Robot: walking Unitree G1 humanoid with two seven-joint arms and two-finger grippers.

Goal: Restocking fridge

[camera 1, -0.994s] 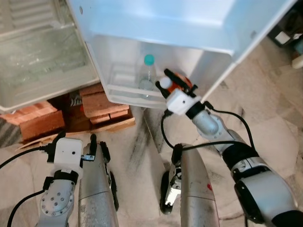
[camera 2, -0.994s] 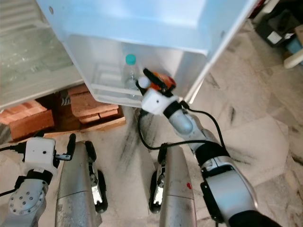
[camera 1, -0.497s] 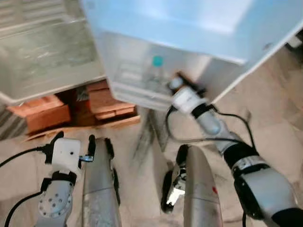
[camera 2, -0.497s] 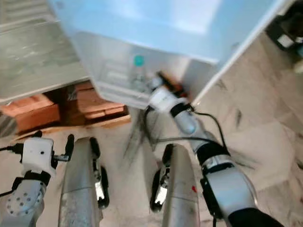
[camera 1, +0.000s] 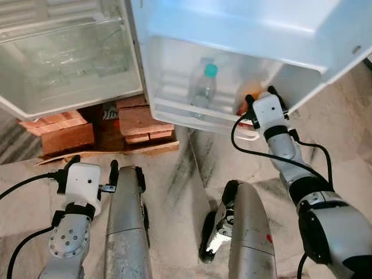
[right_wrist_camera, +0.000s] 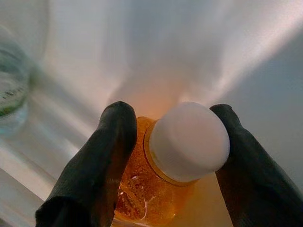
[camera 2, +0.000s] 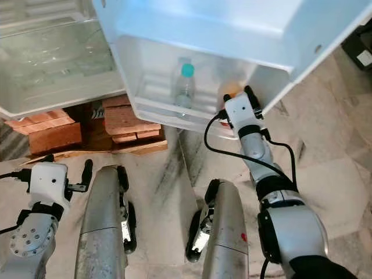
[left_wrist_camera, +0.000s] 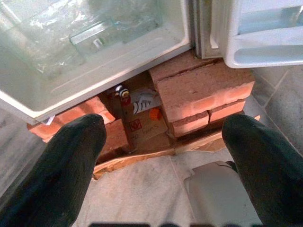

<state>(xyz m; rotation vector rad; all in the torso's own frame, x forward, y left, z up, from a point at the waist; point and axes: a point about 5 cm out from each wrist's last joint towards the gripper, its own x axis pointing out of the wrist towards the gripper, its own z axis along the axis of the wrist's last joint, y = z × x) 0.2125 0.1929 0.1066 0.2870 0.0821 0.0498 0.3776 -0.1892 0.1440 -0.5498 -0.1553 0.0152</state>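
A clear water bottle with a teal cap stands upright in the white shelf of the open fridge door. To its right, at the shelf's right end, my right gripper is shut on an orange bottle with a white cap, one black finger on each side of its neck. From the head views the orange bottle shows dimly behind the shelf wall, just past the wrist. My left gripper hangs idle and open, low on the left.
The fridge body stands open at the left with a clear drawer inside. It rests on red bricks and cardboard. My two silver legs stand on the stone floor below the door.
The camera shifted. My right gripper carried the orange bottle from beside the water bottle to the right end of the door shelf and into it. The left arm stayed put.
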